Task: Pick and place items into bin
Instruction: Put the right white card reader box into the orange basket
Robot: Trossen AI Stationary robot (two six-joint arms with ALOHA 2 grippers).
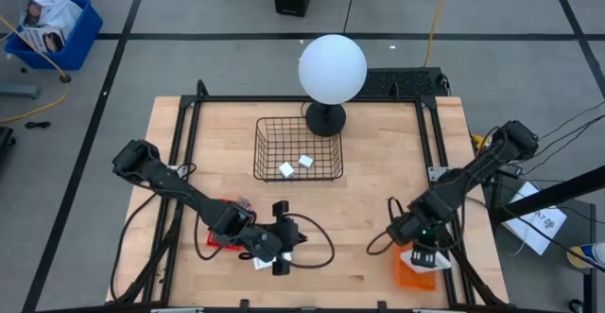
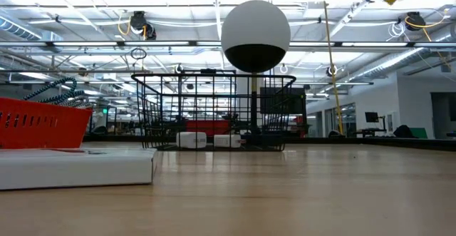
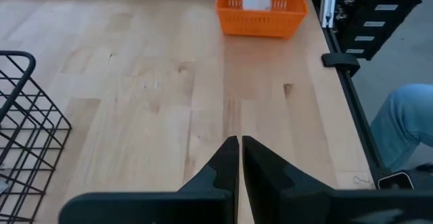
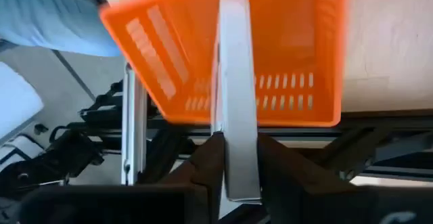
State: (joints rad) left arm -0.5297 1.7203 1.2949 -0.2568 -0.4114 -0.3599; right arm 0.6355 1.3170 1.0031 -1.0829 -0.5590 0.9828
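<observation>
My right gripper (image 1: 422, 247) hangs over a small orange basket (image 1: 416, 273) at the table's near right corner. It is shut on a white flat card (image 4: 233, 82), seen edge-on, whose far end reaches into the orange basket (image 4: 284, 55). My left gripper (image 3: 239, 153) is shut and holds nothing; it hovers above the near middle of the table (image 1: 280, 239). Two tiny white blocks (image 1: 295, 165) lie on the floor of the black wire bin (image 1: 260, 152) at the far middle; the low view shows the blocks (image 2: 208, 140) too. My right gripper pinches the white card's two flat faces near its near end (image 4: 238, 166) between its two fingers (image 4: 206, 163). The fingers slant down from above and lie along the card. The card stands on edge, pointing away from the fingers into the orange basket; whether its far end rests there cannot be told.
A white globe lamp (image 1: 332, 67) on a dark foot stands just behind the wire bin. A red tray (image 1: 219, 238) sits under my left arm, and a white flat slab (image 2: 75, 167) lies close to the low camera. A person's blue-clad leg (image 3: 406, 116) shows beyond the table's near edge.
</observation>
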